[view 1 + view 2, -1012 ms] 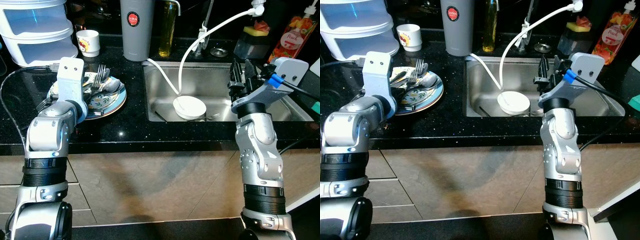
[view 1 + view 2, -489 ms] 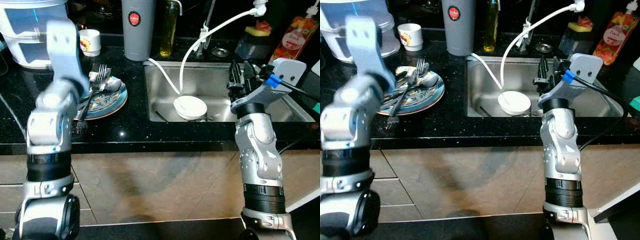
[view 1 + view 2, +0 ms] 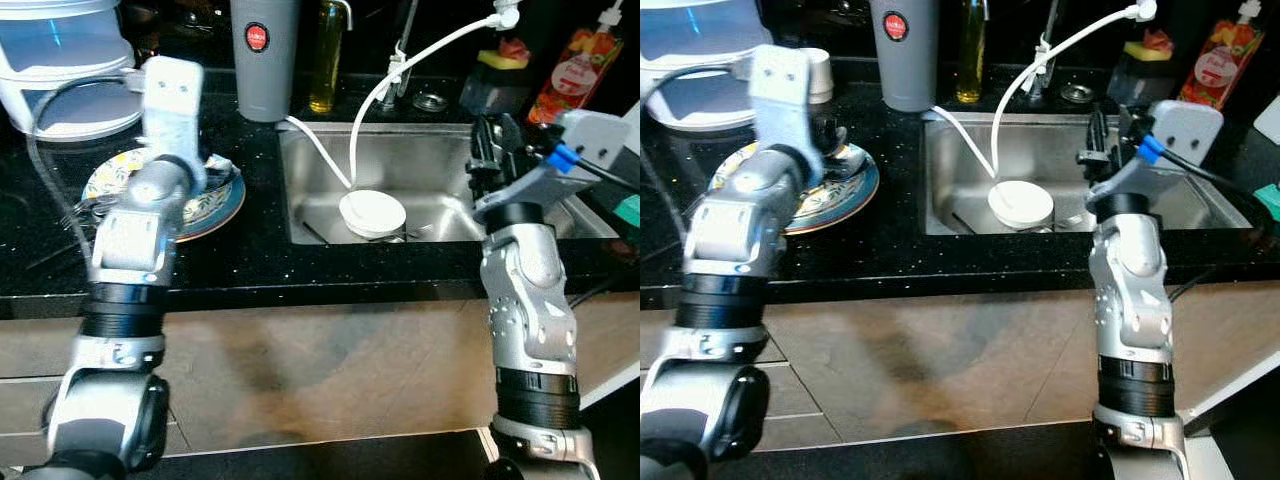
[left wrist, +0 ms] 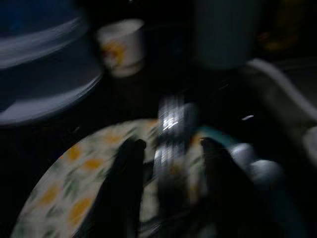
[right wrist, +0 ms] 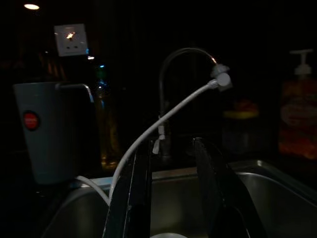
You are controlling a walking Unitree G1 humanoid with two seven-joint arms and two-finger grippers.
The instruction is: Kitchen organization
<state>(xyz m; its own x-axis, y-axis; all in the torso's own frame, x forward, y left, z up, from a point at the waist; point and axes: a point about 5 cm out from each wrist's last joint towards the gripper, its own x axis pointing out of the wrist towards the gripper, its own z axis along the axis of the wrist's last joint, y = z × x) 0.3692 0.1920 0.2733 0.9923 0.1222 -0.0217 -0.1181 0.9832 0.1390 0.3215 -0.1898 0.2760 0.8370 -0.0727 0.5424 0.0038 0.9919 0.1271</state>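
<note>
Cutlery [image 4: 171, 134] lies on the flowered plate [image 3: 215, 200] on the black table [image 3: 890, 250], between the spread fingers of the left pincer [image 4: 171, 148] hovering just above it. Right pincer [image 5: 171, 168], fingers parted and holding nothing, hangs over the sink [image 3: 440, 165], where a white bowl [image 3: 372, 212] sits under a white hose [image 3: 420, 60]. Behind the plate stand a grey canister [image 3: 262, 60] and a small cup [image 4: 121, 47].

A floral plate [image 3: 840, 190] holding cutlery [image 4: 171, 134] sits on the black counter [image 3: 250, 250].
</note>
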